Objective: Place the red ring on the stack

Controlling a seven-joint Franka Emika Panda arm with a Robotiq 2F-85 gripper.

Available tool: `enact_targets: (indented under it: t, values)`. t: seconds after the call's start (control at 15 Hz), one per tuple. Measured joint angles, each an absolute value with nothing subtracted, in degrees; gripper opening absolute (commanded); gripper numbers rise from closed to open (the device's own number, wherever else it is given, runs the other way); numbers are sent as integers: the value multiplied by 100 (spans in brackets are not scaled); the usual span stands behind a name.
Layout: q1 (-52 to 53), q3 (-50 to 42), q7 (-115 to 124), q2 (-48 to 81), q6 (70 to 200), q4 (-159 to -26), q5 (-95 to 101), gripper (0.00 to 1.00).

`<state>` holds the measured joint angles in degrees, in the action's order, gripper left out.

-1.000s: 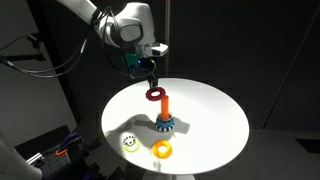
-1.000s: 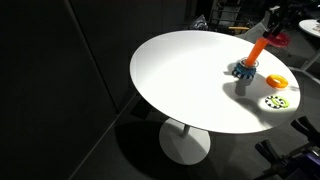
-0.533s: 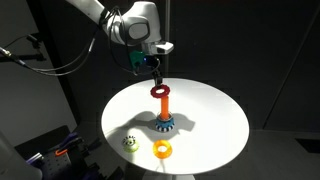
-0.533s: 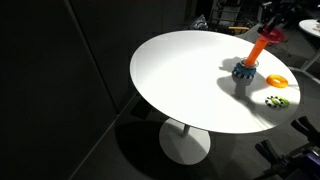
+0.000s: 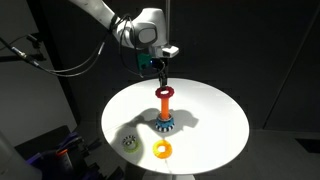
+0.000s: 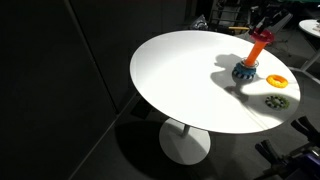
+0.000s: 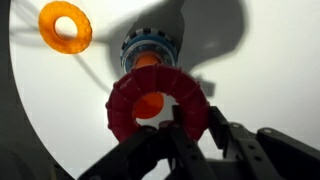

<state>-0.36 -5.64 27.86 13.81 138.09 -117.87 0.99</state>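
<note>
My gripper (image 5: 161, 76) is shut on the red ring (image 5: 164, 92) and holds it level with the top of the orange peg of the stack (image 5: 163, 112), which has a blue gear-like ring at its base. In the wrist view the red ring (image 7: 158, 100) is pinched at its near edge by my fingers (image 7: 188, 128), and the orange peg top (image 7: 150, 103) shows through its hole, with the blue base (image 7: 150, 47) below. In an exterior view the ring (image 6: 262, 34) sits at the peg top of the stack (image 6: 248, 65).
A yellow ring (image 5: 162, 150) lies on the round white table (image 5: 215, 115) in front of the stack; it also shows in the wrist view (image 7: 65, 26). A small green ring (image 5: 129, 143) lies in shadow near the table edge. The table stands on a pedestal (image 6: 185, 140).
My gripper has moved the red ring sideways over the peg, from beside its top to centred on it. The shadow now covers the green ring.
</note>
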Motion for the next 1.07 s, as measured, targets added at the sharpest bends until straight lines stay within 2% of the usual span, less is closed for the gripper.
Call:
enact_targets:
  t: [0.6, 1.07]
  values:
    - [-35, -603, 2801, 1775, 12429, -11044, 99, 10]
    - [-37, -703, 2843, 1822, 12251, -10968, 103, 10]
